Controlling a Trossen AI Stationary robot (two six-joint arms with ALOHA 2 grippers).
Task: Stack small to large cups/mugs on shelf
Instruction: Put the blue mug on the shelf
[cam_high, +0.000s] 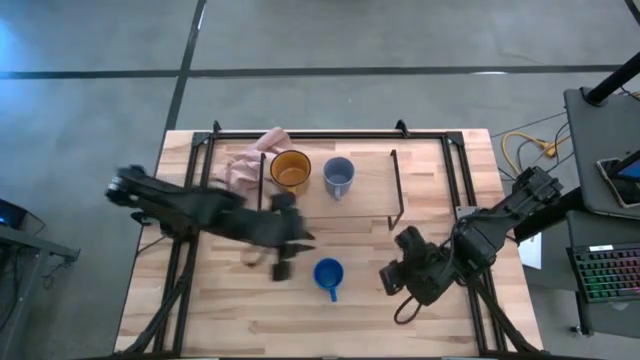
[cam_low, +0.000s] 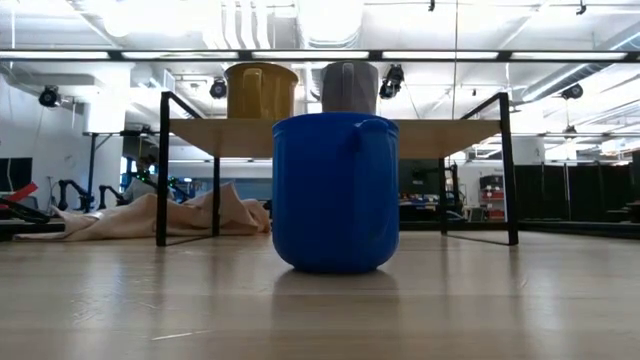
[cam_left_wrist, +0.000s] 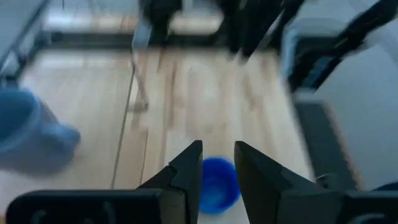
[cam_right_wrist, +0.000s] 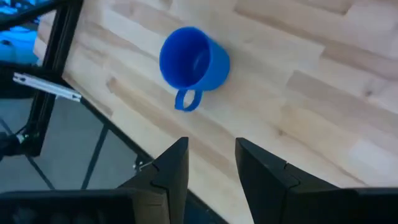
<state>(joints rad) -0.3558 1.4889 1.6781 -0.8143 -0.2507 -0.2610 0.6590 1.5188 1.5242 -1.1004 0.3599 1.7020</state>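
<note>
While the blue mug (cam_high: 328, 273) stands upright and alone on the counter (cam_high: 230, 310), nearest the front edge with its handle toward that edge, both arms hover close on either side of it. It is free of both tools, and nothing holds or touches it.

The risk, as I judge it, lies in that crowding. If both arms close in together they could clash over the mug, or one could clip its rim and tip it or push it toward the front edge. The handle also points away from the shelf, so a grab across the rim could catch the handle and twist the mug in the grip. Lifting it too low could knock it against the shelf's plank or wire legs.

The left tool (cam_high: 283, 258) hangs just beside the mug; its fingers (cam_left_wrist: 186, 171) stand a narrow gap apart, empty, with the mug seen past them. The right tool (cam_high: 392, 280) sits a little farther off on the other side, its fingers (cam_right_wrist: 171, 165) parted somewhat wider, also empty and touching nothing.

Farther back, the shelf (cam_high: 370, 195) already carries the yellow mug (cam_high: 290, 171) and the grey mug (cam_high: 338, 178), side by side and not nested. Behind its left end lies a pink cloth (cam_high: 250, 160).
</note>
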